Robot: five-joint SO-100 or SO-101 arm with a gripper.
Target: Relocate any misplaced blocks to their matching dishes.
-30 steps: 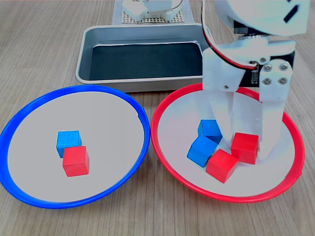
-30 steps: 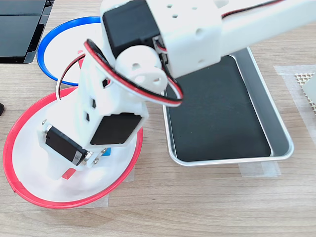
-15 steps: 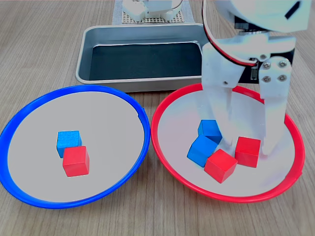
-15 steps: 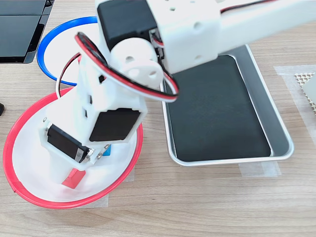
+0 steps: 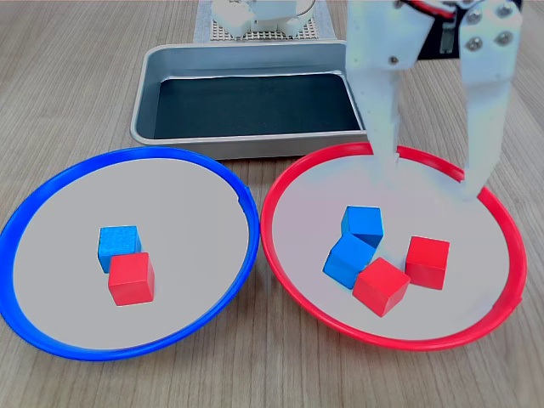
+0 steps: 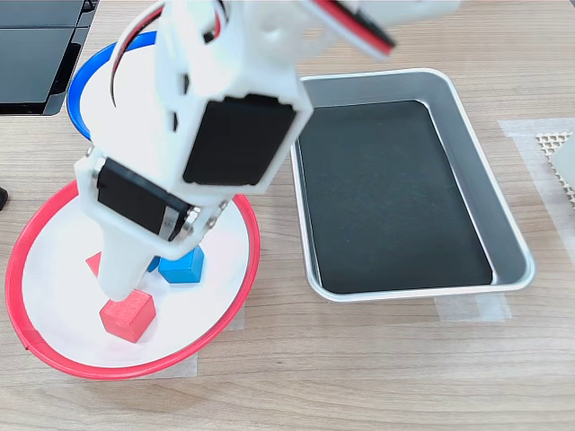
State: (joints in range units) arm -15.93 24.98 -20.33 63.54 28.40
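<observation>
I see my pincer (image 5: pixel 429 174) spread wide and empty; just below it sit two blue blocks (image 5: pixel 355 246) unsorted, and one red block (image 5: pixel 130 278) off in the blue-rimmed dish (image 5: pixel 51 191).

wooden table (image 5: pixel 76 76), two dishes (image 5: pixel 127 255), tray (image 5: pixel 246 102)

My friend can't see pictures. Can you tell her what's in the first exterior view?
A white robot gripper hangs open and empty above a red-rimmed plate holding two blue cubes and two red cubes. On the first exterior view's left, a blue-rimmed plate holds one blue and one red cube, touching. A grey tray sits behind.
</observation>
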